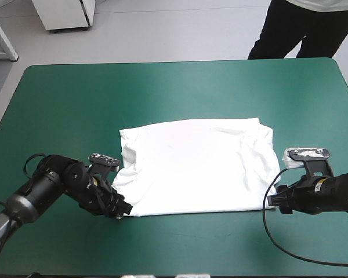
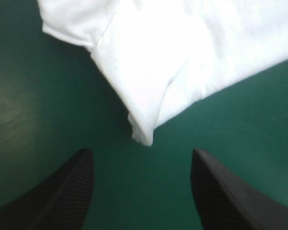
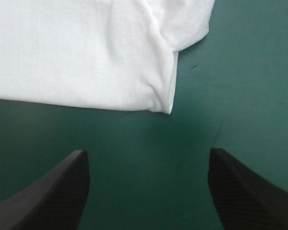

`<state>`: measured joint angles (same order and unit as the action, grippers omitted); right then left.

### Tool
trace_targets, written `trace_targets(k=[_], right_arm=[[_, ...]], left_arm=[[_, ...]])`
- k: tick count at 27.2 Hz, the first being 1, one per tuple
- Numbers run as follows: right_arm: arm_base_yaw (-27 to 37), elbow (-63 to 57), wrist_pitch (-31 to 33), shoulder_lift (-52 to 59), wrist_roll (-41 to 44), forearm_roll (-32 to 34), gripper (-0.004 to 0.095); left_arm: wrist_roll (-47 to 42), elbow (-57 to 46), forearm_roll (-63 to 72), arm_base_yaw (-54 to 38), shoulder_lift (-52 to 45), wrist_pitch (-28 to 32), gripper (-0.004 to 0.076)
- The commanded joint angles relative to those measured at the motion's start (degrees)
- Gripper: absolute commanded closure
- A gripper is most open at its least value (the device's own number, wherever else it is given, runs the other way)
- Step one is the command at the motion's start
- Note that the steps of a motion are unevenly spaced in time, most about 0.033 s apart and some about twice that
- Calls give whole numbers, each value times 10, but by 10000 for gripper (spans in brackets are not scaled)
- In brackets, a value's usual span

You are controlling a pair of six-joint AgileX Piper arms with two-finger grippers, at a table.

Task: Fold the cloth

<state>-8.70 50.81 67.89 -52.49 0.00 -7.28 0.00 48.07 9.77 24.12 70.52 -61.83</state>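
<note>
White T-shirt (image 1: 197,168) spread on teal-green surface (image 1: 75,98), left gripper (image 2: 141,151) and right gripper (image 3: 147,150) set at its near corners, fingers (image 2: 72,187) released.

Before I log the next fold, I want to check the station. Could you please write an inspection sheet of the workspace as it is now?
Surface: teal-green cover, bare around the shirt.
Job's things: T-shirt, white, lying flat near the middle in a roughly rectangular shape with light wrinkles.
Clutter: nothing seen.
Grippers: left gripper open, low at the shirt's near left corner, not holding it; right gripper open, low at the near right corner, not holding it.
Cables: nothing foreign seen.
Surroundings: a person in black trousers just beyond the far edge of the table, a white cabinet at the back left.
</note>
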Motion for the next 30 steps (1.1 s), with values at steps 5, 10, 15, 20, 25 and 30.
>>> trace_targets(k=[5,10,15,20,25,30], right_arm=[[0,14,-19,5,-6,-7,260],[0,14,-22,5,-12,2,260],[0,14,-38,-7,-17,24,260],[0,-4,-57,-51,-32,5,260],[0,-29,-101,-96,-37,2,260],[0,-31,-143,-177,-55,-15,260]], left_arm=[[-12,9,-8,32,80,78,284],[-11,9,-5,32,144,91,284],[-5,9,11,32,189,104,285],[0,9,20,32,217,122,391],[14,9,21,32,231,140,615],[20,9,24,32,254,165,734]])
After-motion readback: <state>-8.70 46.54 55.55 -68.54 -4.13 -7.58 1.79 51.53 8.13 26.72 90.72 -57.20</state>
